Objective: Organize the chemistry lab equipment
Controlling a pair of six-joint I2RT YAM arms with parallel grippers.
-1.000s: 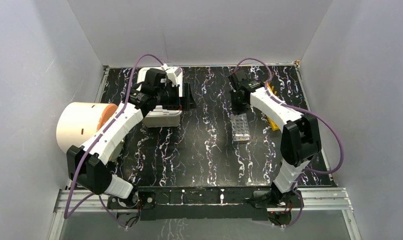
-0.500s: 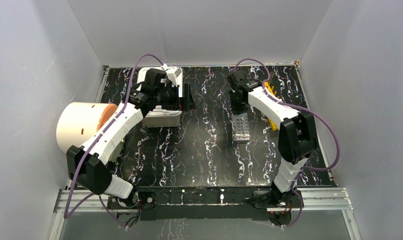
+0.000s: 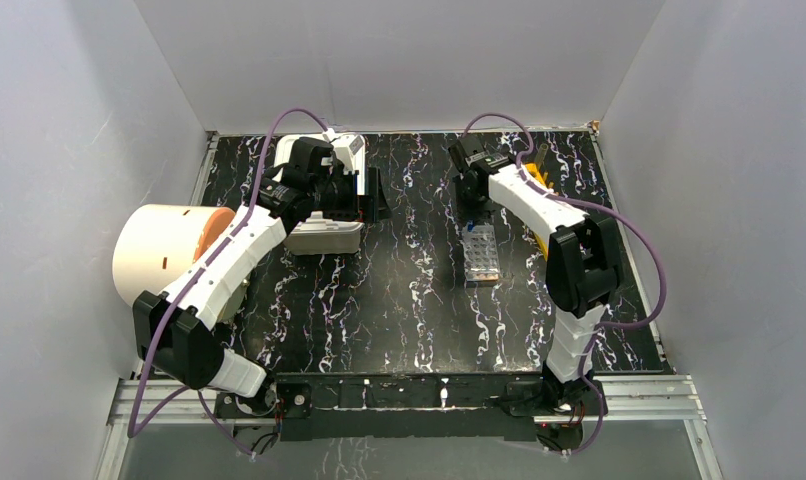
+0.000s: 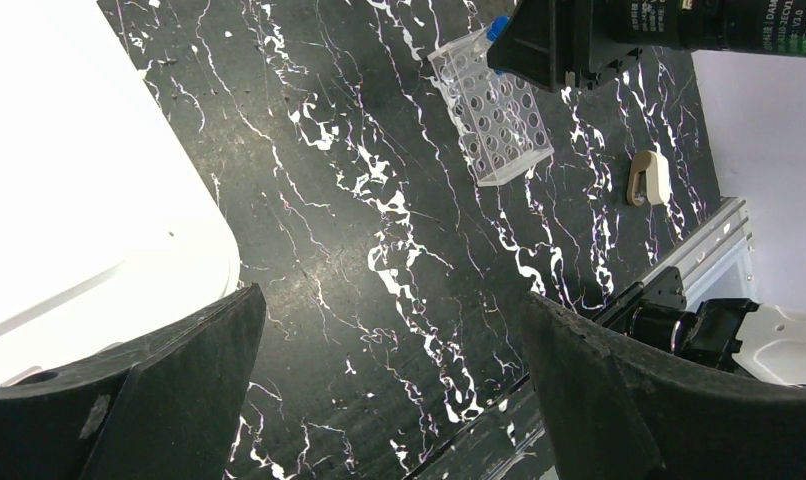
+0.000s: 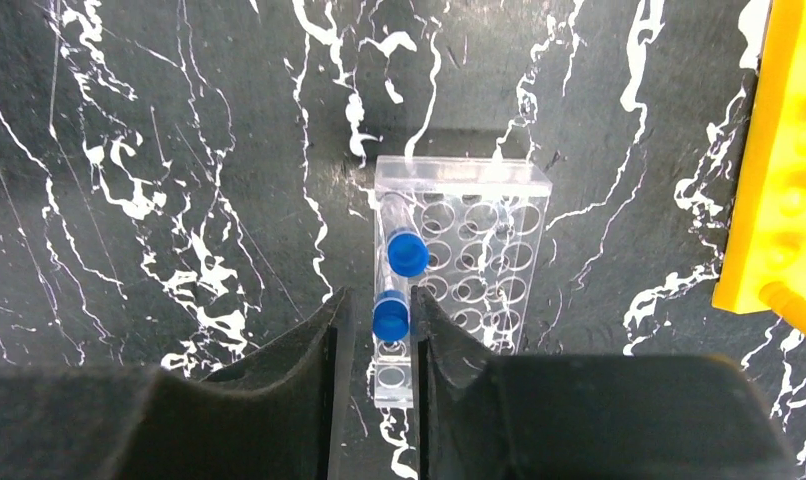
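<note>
Over the far end of the clear rack, the right fingers stand only a little apart, one on each side of a blue-capped vial. The gap is just a bit wider than the blue cap. A thin dark slit shows between the cap and one finger (so they do not seem to squeeze it). This vial stands in the edge row of the rack. A second blue-capped vial sits in the same row, just beside the first one. The clear rack lies near the middle of the black surface, which has white streaks. A yellow rack lies near it on one side, not touching it.

The left fingers are spread wide and hold nothing. They hang over the surface next to a white box, well apart from the clear rack. A big cream cylinder sits at the left edge of the surface.
</note>
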